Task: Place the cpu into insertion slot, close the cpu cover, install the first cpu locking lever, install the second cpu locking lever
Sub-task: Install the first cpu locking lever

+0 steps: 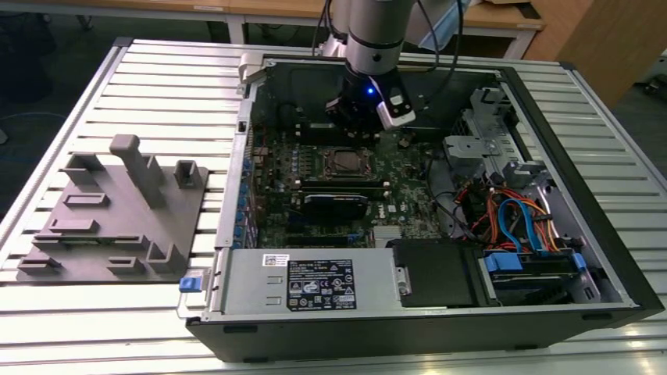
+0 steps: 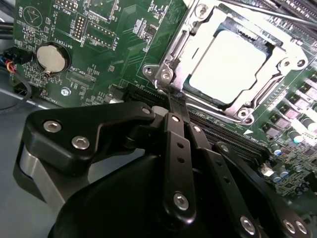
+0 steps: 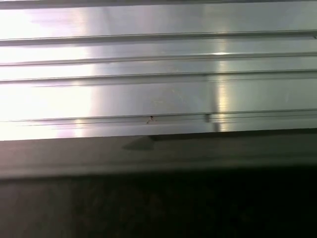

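The gripper (image 2: 171, 101) hangs low over the motherboard (image 2: 124, 44) inside the open computer case (image 1: 583, 234), its two black fingers (image 2: 174, 144) drawn together to a narrow tip just beside the near corner of the insertion slot (image 2: 168, 74); they look closed or nearly so, and I cannot make out anything pinched between them. In the second wrist view the cpu (image 2: 229, 63) lies flat in the socket, its pale metal top showing through the square cut-out of the cpu cover (image 2: 190, 37), which appears folded down over it. The chip itself should be light, rigid and delicate underneath, best touched by its edges alone; the cover and lever wires are thin springy steel, slick, and likely to slip off a fingertip unless hooked near the end. Small white silkscreen legends dot the green board near the coin cell battery (image 2: 51, 59), and a white label (image 1: 321, 283) sits on the power supply (image 1: 302, 281); I leave both unread.
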`<action>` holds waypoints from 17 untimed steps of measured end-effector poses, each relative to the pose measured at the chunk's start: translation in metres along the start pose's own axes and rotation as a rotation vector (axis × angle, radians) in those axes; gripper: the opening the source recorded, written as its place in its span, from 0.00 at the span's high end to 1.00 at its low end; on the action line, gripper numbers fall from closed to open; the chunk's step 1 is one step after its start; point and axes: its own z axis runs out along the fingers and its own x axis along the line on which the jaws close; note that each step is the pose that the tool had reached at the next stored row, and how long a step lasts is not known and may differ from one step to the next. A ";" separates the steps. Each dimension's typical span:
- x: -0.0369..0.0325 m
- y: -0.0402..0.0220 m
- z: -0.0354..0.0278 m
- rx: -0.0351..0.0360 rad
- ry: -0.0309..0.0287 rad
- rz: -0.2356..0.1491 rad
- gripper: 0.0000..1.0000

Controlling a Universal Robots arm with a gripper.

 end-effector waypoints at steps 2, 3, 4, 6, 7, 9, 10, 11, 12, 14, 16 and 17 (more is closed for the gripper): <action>-0.0001 0.0001 -0.0016 -0.0005 0.0000 0.000 0.90; 0.0000 0.0001 -0.0027 -0.0002 0.0001 0.000 0.90; -0.0001 0.0002 -0.0039 -0.0003 0.0002 0.000 0.90; -0.0001 0.0003 -0.0067 -0.0002 0.0002 0.000 0.90; -0.0001 0.0004 -0.0076 -0.0002 0.0002 0.000 0.90; -0.0001 0.0005 -0.0078 -0.0004 0.0001 0.000 0.90; -0.0001 0.0003 -0.0079 -0.0003 0.0001 0.000 0.90; -0.0002 -0.0001 -0.0080 -0.0001 0.0003 0.000 0.90; -0.0002 -0.0007 -0.0080 0.0000 0.0002 0.000 0.90; -0.0003 -0.0025 -0.0081 0.0004 0.0002 0.000 0.90; -0.0003 -0.0036 -0.0080 0.0021 0.0001 0.000 0.90; -0.0003 -0.0038 -0.0079 0.0028 0.0000 0.000 0.90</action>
